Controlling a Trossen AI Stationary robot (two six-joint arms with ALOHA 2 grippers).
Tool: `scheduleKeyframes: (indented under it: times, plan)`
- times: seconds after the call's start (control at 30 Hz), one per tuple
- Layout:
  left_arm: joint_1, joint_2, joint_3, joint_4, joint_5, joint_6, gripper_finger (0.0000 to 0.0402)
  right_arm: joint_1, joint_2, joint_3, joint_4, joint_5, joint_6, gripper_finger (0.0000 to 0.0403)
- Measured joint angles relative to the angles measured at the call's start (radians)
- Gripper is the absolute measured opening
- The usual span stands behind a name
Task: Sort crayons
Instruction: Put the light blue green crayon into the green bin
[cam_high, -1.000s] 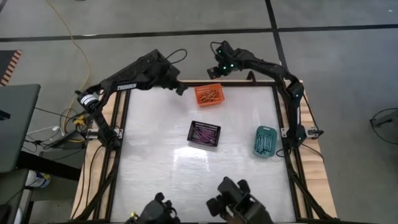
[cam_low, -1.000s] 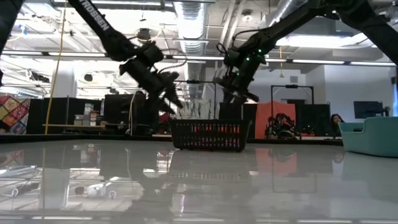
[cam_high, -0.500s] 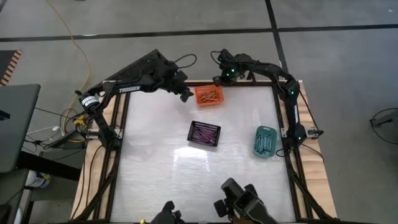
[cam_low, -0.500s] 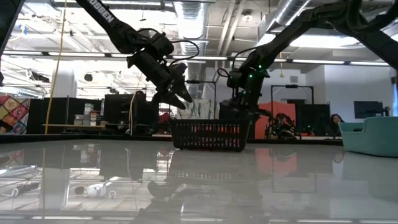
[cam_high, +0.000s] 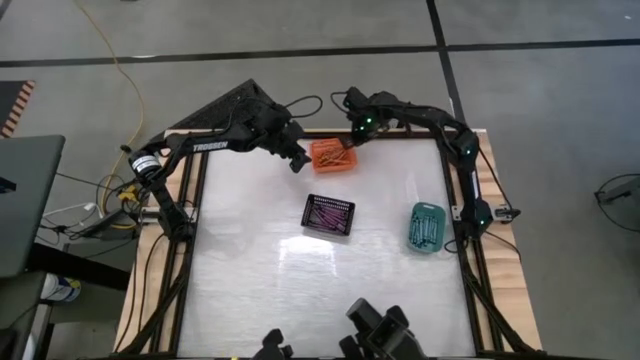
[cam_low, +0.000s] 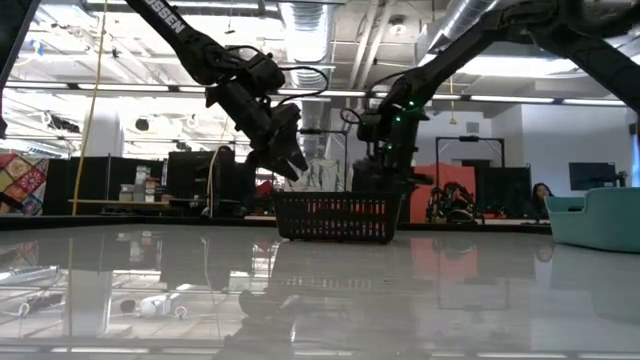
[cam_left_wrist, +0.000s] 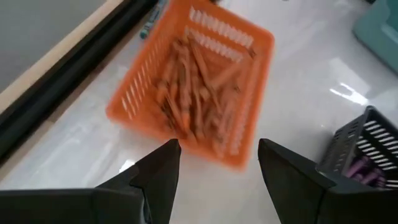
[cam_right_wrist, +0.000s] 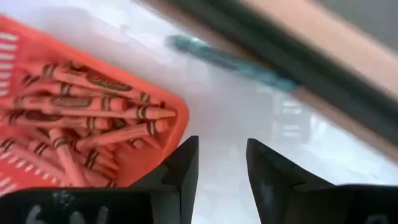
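- I take the small orange plastic basket (cam_high: 335, 154) as my landmark; it sits at the far edge of the white table (cam_high: 250, 270) and holds a heap of orange-red wax crayons (cam_left_wrist: 193, 81)
- My left gripper (cam_high: 296, 160) hangs just beside the orange basket on its left; jaws stand apart, nothing between them
- My right gripper (cam_high: 352, 139) hangs over the orange basket's far right corner; jaws part open, gap empty, clamped on nothing
- One teal-blue crayon (cam_right_wrist: 227, 59) lies loose on the table just beyond the orange basket, against the dark frame rail (cam_right_wrist: 261, 43)
- The small black mesh basket (cam_high: 328, 215), nearer me than the orange basket, holds purple crayons (cam_high: 328, 213)
- The small teal plastic basket (cam_high: 427, 227), well to the right of the orange basket and nearer me, holds teal-blue crayons (cam_high: 426, 228)
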Motion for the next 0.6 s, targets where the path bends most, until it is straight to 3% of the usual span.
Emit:
scheduleKeyframes:
  times: [0.1,0.37,0.6]
  plan:
    - [0.0,0.0,0.0,-0.001,-0.014,0.008,0.0207,0.031,0.0,0.0,0.029,-0.029,0.0,0.0145]
    - [0.0,0.0,0.0,-0.022,-0.027,0.007,0.0207,0.025,0.0,0.0,0.069,0.06,-0.005,0.0145]
    - [0.0,0.001,0.0,-0.079,-0.027,0.011,0.0207,0.012,0.0,-0.001,0.196,0.02,0.0,0.0145]
